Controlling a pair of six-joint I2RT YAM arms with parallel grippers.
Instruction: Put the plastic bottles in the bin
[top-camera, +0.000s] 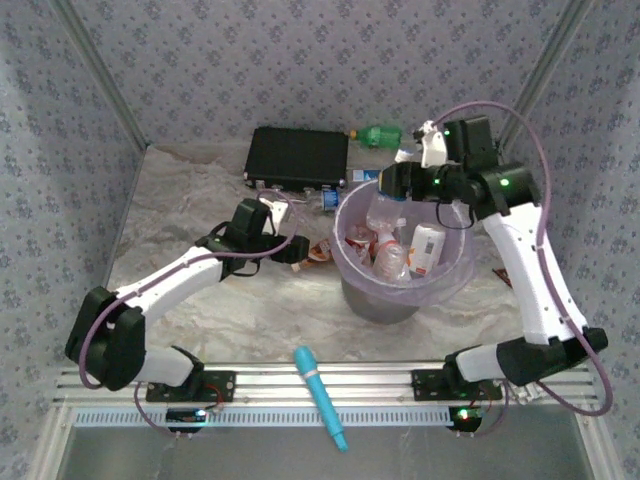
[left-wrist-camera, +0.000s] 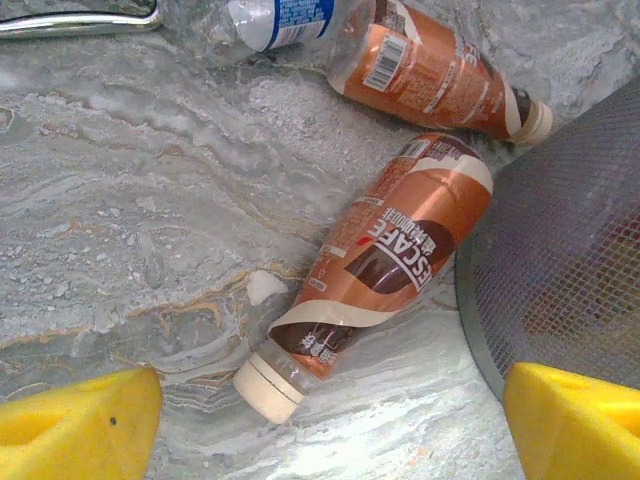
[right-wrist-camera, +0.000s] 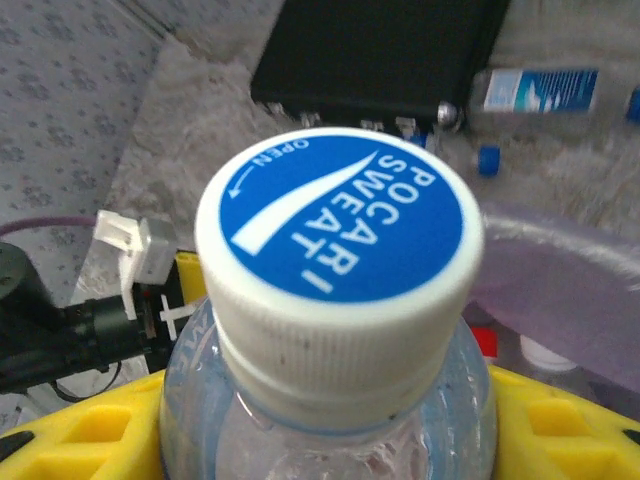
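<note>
Pocari btl (right-wrist-camera: 335, 300) pinched by R end effector (right-wrist-camera: 330, 440) | L end effector (left-wrist-camera: 325, 420) spread | bin (top-camera: 340, 240) holds btls (top-camera: 428, 250)

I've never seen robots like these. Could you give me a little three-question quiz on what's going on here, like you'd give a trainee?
1. True or false: the left gripper is shut on the Nescafe bottle.
2. What is the right gripper shut on? A) a green bottle B) the Pocari Sweat bottle C) a cyan stick
3. In the left wrist view, how many brown bottles lie on the table beside the bin?

Key:
1. False: its jaws stand open above the lying bottle.
2. B.
3. Two: the Nescafe bottle and a second brown bottle.
</note>
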